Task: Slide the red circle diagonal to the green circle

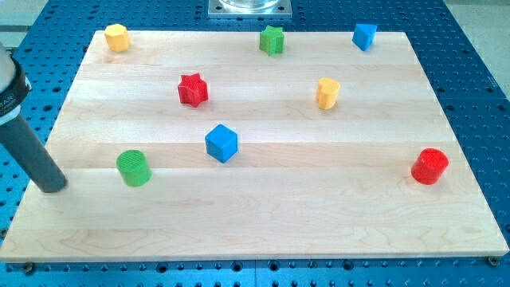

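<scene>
Red circle upright near tabletop right edge; green circle far left, my tip just beside. No jaws in view.

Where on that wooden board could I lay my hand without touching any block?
The whole bottom strip, below the green circle, blue cube and red circle, is bare. So is the stretch between cube and red circle. The top is crowded. My tip sits left of the green circle.
</scene>
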Available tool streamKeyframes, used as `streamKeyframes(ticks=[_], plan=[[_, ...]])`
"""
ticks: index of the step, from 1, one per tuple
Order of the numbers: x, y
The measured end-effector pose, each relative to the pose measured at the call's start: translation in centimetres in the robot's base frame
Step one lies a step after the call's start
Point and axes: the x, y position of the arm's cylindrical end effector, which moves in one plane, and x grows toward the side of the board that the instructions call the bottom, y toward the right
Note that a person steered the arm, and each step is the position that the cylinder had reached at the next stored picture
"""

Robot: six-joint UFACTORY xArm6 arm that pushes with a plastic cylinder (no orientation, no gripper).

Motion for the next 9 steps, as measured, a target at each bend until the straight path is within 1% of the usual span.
streamKeyframes(ticks=[2,3,4,5,6,7,9], plan=[[0.0,0.5],[-4.4,0.0],[-6.7,1.5],[-9.0,11.4],[-11.1,19.2],[-12.0,31.5],[-10.6,56.8]])
